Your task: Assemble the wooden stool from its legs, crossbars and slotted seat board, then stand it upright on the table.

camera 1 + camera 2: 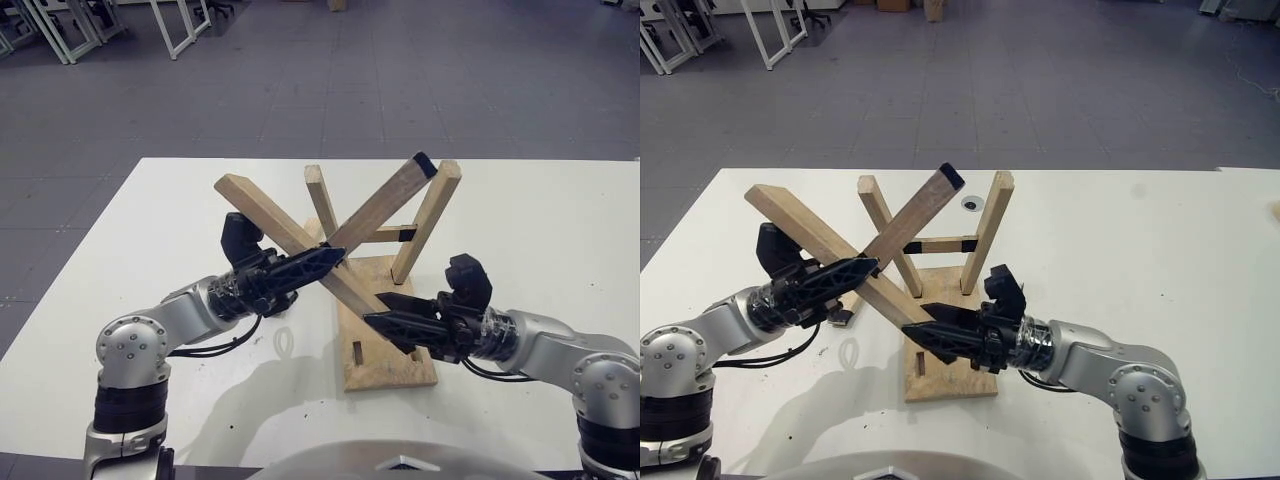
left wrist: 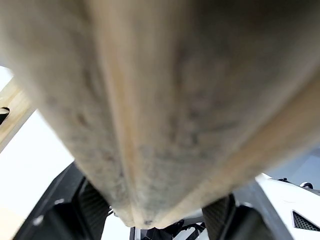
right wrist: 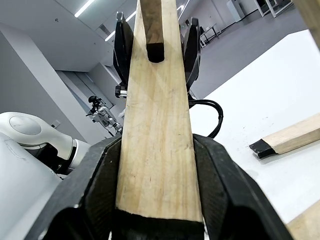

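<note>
Left claw (image 1: 325, 262): clamped across the long slanted leg (image 1: 262, 210), right at the point where it meets its partner
Right claw (image 1: 378, 322): clenched on the lower end of that same leg, well above the seat board (image 1: 400, 368)
Black-tipped crossbar (image 1: 385, 200): butts into the held leg's side in a T and looks seated in a notch there, tip pointing up and away
Seat board: lies flat on the white surface (image 1: 540, 240), slots facing up, two open slots near its front edge
Rear frame (image 1: 432, 215): two legs tied by a crossbar (image 1: 390, 235), standing up from the board's far end
Feel of the parts: plain square timber, so likely stiff and light, with smooth faces that could slide between hard fingers
Weak spot: the T joint is probably loose and may hinge or drop apart if it is twisted
Where to hold: low on the leg to steer its foot into a slot, and at the joint to keep the T together
</note>
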### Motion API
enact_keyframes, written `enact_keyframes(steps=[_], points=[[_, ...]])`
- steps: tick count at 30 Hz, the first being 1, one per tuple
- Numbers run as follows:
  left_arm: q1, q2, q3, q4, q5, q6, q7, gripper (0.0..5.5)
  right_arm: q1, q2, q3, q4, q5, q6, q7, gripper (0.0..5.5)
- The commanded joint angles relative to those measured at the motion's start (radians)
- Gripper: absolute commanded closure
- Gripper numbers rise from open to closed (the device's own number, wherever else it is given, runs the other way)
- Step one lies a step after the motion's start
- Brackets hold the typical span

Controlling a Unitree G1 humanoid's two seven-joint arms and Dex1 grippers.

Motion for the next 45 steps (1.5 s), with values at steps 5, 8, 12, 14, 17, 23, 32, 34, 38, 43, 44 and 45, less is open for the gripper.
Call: enact_keyframes(steps=[5, 8, 12, 14, 17, 23, 32, 34, 38, 43, 44, 45], points=[[-0.061, -0.058, 0.068, 0.084, 0.203, -0.178, 0.045, 3.45, -0.048, -0.15, -0.122, 0.094, 0.01, -0.002, -0.006, 1.95], [-0.034, -0.014, 0.056, 0.004, 0.294, -0.19, 0.029, 3.45, 0.01, -0.318, -0.092, 0.148, -0.226, -0.052, 0.106, 1.76], [0.002, 0.1, -0.032, -0.098, 0.488, -0.207, -0.113, 3.45, 0.161, -0.529, 0.166, 0.141, -0.709, -0.279, 0.242, 1.76], [0.004, 0.112, -0.048, -0.117, 0.532, -0.224, -0.154, 3.45, 0.186, -0.54, 0.253, 0.126, -0.868, -0.396, 0.266, 1.76], [0.001, 0.104, -0.052, -0.134, 0.561, -0.238, -0.178, 3.45, 0.209, -0.533, 0.324, 0.142, -1.048, -0.544, 0.283, 1.76], [0.11, 0.131, -0.128, -0.144, 0.694, -0.297, -0.293, 3.45, 0.228, -0.51, 0.296, 0.149, -1.099, -0.591, 0.317, 1.76], [0.174, 0.121, -0.191, -0.07, 0.892, -0.454, -0.392, 3.45, 0.247, -0.536, 0.245, 0.114, -1.108, -0.59, 0.405, 1.76], [0.159, 0.1, -0.196, -0.052, 0.908, -0.48, -0.386, 3.45, 0.246, -0.534, 0.243, 0.107, -1.107, -0.586, 0.421, 1.76], [0.153, 0.105, -0.231, -0.021, 0.952, -0.512, -0.423, 3.45, 0.25, -0.526, 0.237, 0.098, -1.112, -0.579, 0.435, 1.76], [0.126, 0.138, -0.279, 0.079, 1.087, -0.657, -0.502, 3.46, 0.243, -0.518, 0.226, 0.065, -1.087, -0.545, 0.452, 1.76], [0.111, 0.138, -0.291, 0.09, 1.115, -0.696, -0.512, 3.46, 0.24, -0.514, 0.23, 0.064, -1.09, -0.542, 0.45, 1.76], [0.099, 0.136, -0.299, 0.098, 1.133, -0.724, -0.52, 3.46, 0.241, -0.51, 0.234, 0.062, -1.093, -0.539, 0.446, 1.76]])
